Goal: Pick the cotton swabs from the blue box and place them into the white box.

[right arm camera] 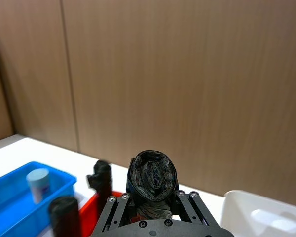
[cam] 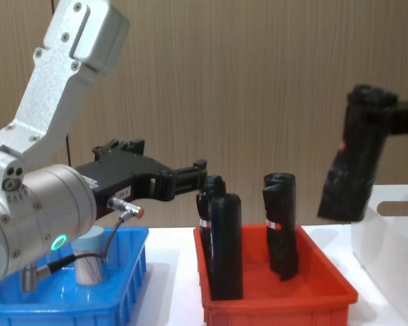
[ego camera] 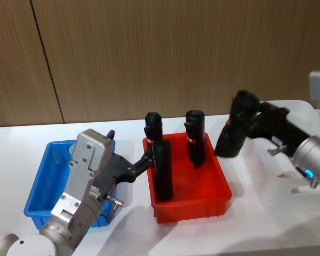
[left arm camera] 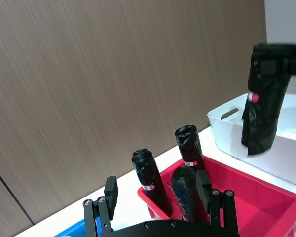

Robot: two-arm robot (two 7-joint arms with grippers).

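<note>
One tub of cotton swabs (cam: 90, 257) stands upright in the blue box (ego camera: 45, 181), which sits toward the left end of the white bench (ego camera: 266, 234); its pale lid also shows over the box wall from the right wrist. It looks light and rigid, a smooth clear plastic cylinder that could slip or tip if nudged, so my judgement is to close across the round body just below the lid rather than on the lid itself, which might pop off. The left gripper (ego camera: 147, 158) hovers above the inner edge of the blue box, pointing toward the red bin (ego camera: 189, 205), its fingers (left arm camera: 111, 190) parted and holding nothing. The right gripper (right arm camera: 153, 197) is raised over the gap between the red bin and the white box (left arm camera: 266, 148) at the right end of the bench, fingers closed on a black roll (cam: 353, 156) that hangs tilted above the white box rim. Three more black rolls (ego camera: 161, 170) stand in the red bin at mid-bench. The bench top is smooth and glossy, backed closely by a wood-panelled wall (ego camera: 149, 53); room around the tub inside the blue box appears generous, though the left arm itself crowds that box.
</note>
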